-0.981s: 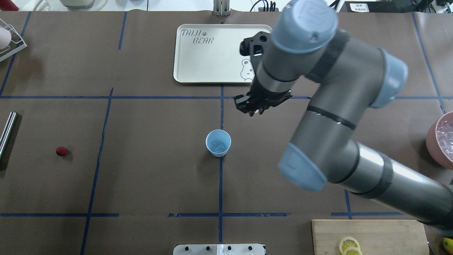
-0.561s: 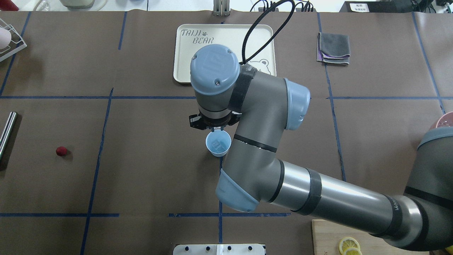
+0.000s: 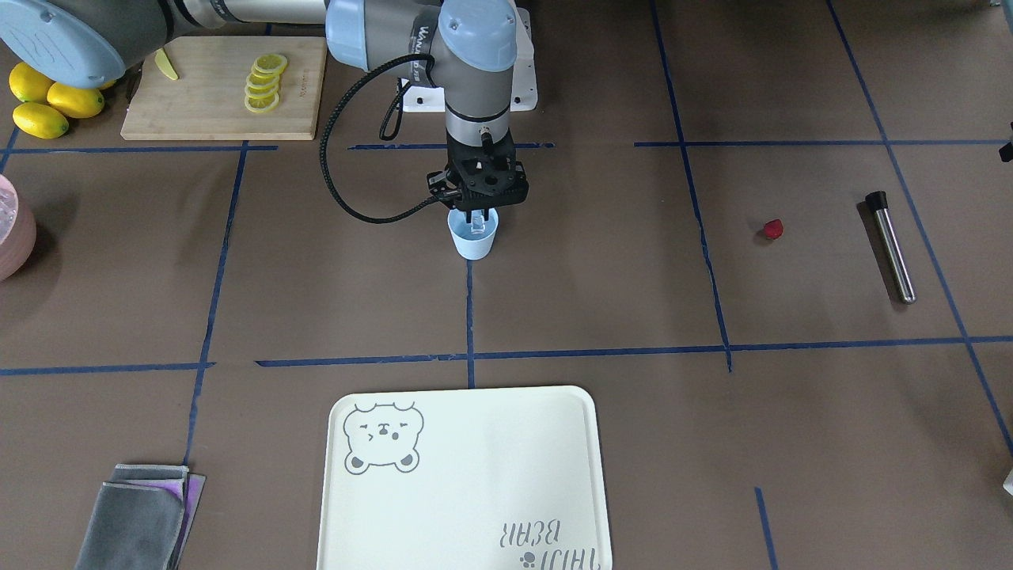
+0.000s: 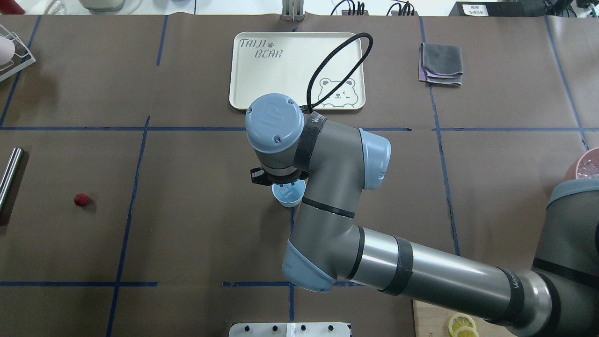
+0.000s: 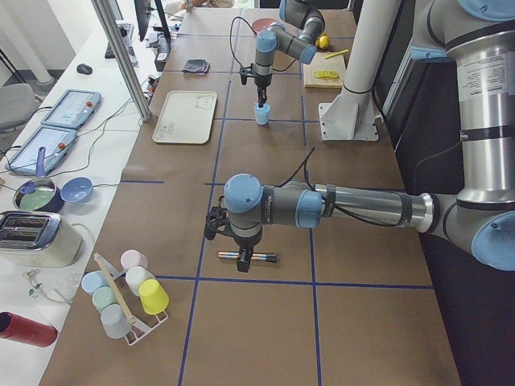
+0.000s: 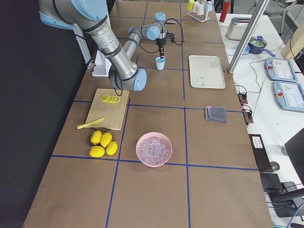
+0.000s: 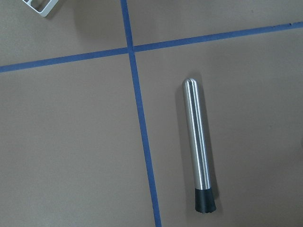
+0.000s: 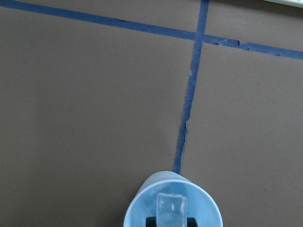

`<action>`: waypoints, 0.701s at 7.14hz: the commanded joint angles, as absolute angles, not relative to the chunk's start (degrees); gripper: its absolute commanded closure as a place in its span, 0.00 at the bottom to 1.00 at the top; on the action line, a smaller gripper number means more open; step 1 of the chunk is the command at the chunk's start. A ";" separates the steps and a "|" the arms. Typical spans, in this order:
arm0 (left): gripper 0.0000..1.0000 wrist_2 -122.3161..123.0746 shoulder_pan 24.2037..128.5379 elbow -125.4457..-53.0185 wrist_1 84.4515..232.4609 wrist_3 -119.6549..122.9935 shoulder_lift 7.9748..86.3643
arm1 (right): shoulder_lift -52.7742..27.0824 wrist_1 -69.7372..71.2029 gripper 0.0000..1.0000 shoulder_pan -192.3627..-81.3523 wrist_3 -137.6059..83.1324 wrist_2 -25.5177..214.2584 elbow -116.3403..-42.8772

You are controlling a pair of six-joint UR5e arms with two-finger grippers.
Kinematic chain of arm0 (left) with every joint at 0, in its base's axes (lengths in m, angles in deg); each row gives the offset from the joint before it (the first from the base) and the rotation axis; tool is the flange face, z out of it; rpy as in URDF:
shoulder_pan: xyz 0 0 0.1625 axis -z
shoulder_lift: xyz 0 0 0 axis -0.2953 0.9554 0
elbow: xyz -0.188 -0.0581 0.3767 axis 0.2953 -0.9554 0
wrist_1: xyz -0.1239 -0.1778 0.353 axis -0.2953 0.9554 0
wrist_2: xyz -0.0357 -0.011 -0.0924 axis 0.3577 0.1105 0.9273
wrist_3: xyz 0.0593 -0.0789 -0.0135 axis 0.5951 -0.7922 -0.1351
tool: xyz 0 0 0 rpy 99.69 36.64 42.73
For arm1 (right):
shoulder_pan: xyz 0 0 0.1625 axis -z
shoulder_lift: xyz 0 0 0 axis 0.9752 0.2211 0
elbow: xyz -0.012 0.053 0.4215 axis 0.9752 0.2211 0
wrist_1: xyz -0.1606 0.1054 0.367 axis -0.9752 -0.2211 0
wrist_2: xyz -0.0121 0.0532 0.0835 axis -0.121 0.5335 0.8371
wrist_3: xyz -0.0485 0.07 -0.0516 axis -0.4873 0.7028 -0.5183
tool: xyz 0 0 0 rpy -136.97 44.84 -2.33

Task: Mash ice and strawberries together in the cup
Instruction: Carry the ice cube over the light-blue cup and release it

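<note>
The right gripper pinched ice in the mouth of the cup. Better to part the jaws slightly, then rise straight, lest the cup tip. The strawberry lay well off at 9 o'clock. The left gripper, over the rod: opening untellable.

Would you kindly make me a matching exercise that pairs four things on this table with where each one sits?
Things:
1. ice cube
2. strawberry
3. lemon slices
4. grey cloth

Places:
A. on the cutting board
B. between the jaws of the right gripper, at the mouth of the cup
C. off to one side of the tray
D. near the metal muddler

Pairs: 1-B, 2-D, 3-A, 4-C
</note>
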State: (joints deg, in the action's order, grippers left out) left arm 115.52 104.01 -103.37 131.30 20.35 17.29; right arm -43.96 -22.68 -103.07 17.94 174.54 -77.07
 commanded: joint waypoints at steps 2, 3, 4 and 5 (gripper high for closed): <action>0.00 115.52 103.92 -103.38 131.30 20.35 17.29 | -43.19 -22.72 0.01 -102.98 17.96 174.97 -78.02; 0.00 115.52 103.92 -103.38 131.30 20.35 17.29 | -43.19 -22.72 0.01 -102.98 17.96 174.97 -78.02; 0.00 115.52 103.92 -103.47 131.30 20.35 17.29 | -43.19 -22.72 0.01 -102.98 17.96 174.97 -78.19; 0.00 115.52 103.92 -103.47 131.38 20.35 17.38 | -43.19 -22.89 0.01 -103.15 17.87 175.15 -79.41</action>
